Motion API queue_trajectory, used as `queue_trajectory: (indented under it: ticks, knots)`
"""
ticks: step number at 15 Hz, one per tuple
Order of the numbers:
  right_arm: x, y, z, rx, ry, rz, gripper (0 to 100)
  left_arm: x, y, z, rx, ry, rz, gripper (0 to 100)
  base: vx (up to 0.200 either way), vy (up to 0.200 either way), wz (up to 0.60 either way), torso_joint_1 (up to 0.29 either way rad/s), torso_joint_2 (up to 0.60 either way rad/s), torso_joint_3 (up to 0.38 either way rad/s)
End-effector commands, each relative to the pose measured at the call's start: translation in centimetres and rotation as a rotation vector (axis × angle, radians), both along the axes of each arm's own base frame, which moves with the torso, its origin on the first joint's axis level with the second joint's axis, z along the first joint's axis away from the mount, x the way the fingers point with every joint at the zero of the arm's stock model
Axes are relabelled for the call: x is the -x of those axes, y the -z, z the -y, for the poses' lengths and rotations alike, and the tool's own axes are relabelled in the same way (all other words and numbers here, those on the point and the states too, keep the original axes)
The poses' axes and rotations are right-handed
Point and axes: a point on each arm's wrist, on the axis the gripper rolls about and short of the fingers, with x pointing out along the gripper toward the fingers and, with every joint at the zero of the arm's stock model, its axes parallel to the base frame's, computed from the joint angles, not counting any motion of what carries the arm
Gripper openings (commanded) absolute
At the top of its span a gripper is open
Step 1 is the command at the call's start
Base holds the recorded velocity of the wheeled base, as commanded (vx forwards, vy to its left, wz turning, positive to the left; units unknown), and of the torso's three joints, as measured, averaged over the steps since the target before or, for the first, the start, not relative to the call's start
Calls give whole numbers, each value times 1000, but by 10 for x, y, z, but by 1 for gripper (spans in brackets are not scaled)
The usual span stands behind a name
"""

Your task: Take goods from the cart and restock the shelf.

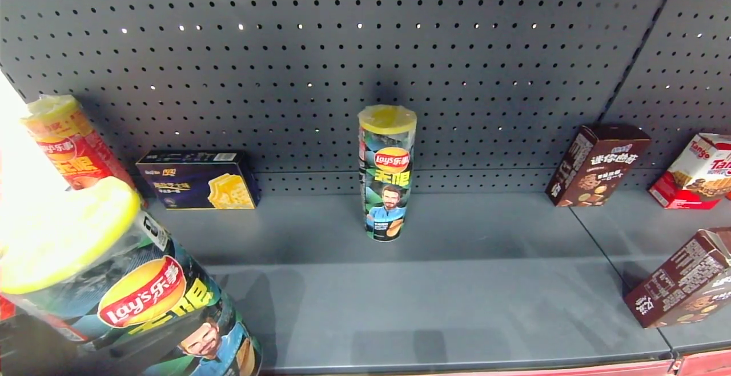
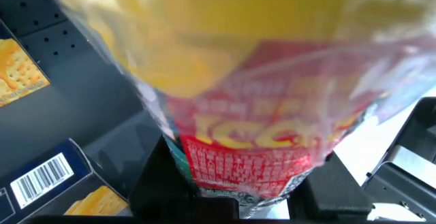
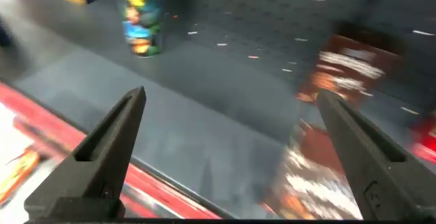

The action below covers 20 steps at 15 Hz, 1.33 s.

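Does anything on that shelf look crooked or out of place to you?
Yes, mildly. The front brown box at the right of the shelf sits turned at an angle, apart from the goods along the back wall. The rear brown box seems to lean, though the lens may exaggerate that. Nothing looks spilled or damaged.

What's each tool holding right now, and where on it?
Left tool grips the chip can on its lower body, away from the lid. Right tool is open, empty.
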Motion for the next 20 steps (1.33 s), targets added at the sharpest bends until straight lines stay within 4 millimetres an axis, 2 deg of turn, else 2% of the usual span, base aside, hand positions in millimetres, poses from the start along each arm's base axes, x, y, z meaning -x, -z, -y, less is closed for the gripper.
queue_trajectory:
  ticks: [1,4,6,12,20]
  knots:
    - [-45,-9,-22,30,-100,-105,100,0,0,0,0,1,-1,0,0,0,0,0,0,0]
    - [-79,-15,-36,38,-86,-104,100,0,1,0,-2,-1,-4,0,0,0,0,0,0,0]
    - [-105,-15,-56,21,-121,-58,100,0,1,0,-2,-5,-4,0,0,0,0,0,0,0]
    - [-133,-15,-96,5,-265,-99,100,0,4,0,-6,-7,-12,0,0,0,0,0,0,0]
    - [-182,-17,-129,19,-439,-99,100,1,9,-1,-14,-15,-29,0,0,0,0,0,0,0]
